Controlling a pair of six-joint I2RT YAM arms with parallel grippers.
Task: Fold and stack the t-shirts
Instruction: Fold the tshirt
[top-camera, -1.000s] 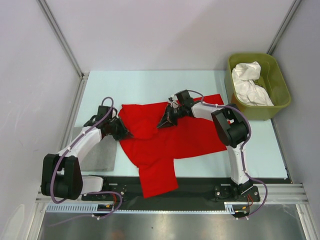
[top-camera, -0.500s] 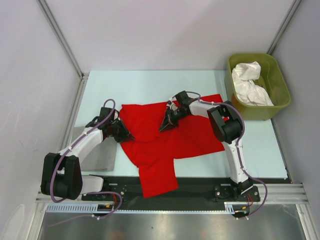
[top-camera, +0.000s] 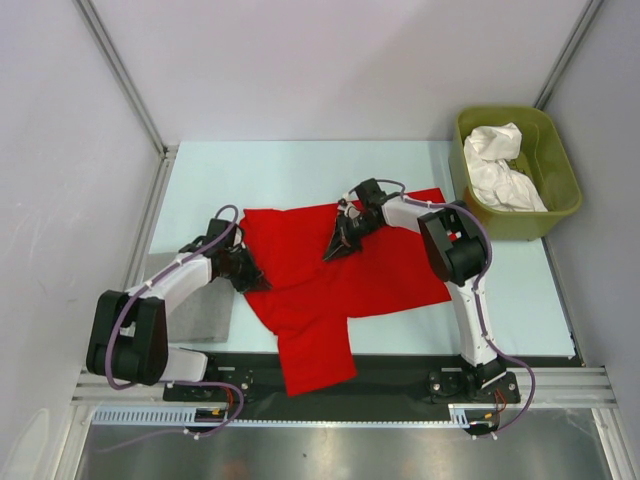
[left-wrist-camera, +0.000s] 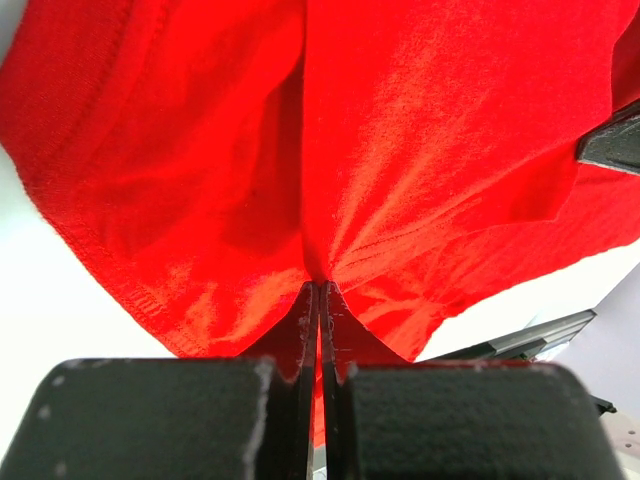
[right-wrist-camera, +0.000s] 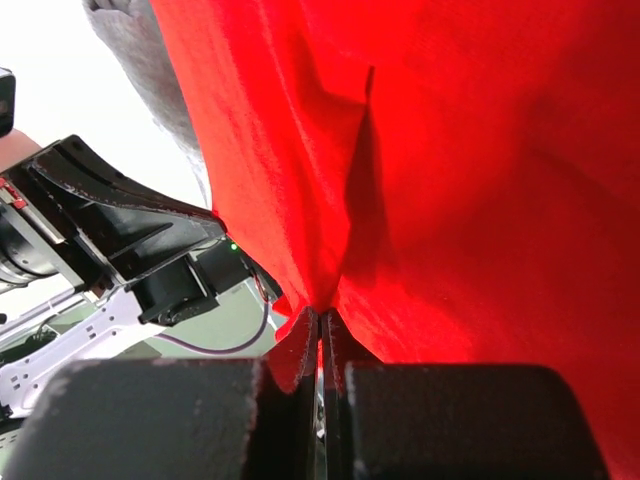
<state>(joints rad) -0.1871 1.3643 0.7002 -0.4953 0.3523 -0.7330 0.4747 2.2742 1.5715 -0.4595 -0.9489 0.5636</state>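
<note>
A red t-shirt (top-camera: 340, 280) lies spread over the middle of the table, with one part hanging over the near edge. My left gripper (top-camera: 252, 280) pinches its left edge, jaws shut on a fold of red cloth (left-wrist-camera: 330, 180). My right gripper (top-camera: 334, 250) is shut on a pinch of the same shirt (right-wrist-camera: 450, 170) near its upper middle. White t-shirts (top-camera: 503, 168) lie crumpled in the olive-green tub (top-camera: 560, 205) at the back right.
A folded grey garment lies under my left arm at the table's left side. The black rail (top-camera: 400, 375) holding the arm bases runs along the near edge. White walls enclose the table on three sides.
My left gripper has slid a little toward the near edge, dragging the shirt's left edge. The right gripper has barely shifted.
</note>
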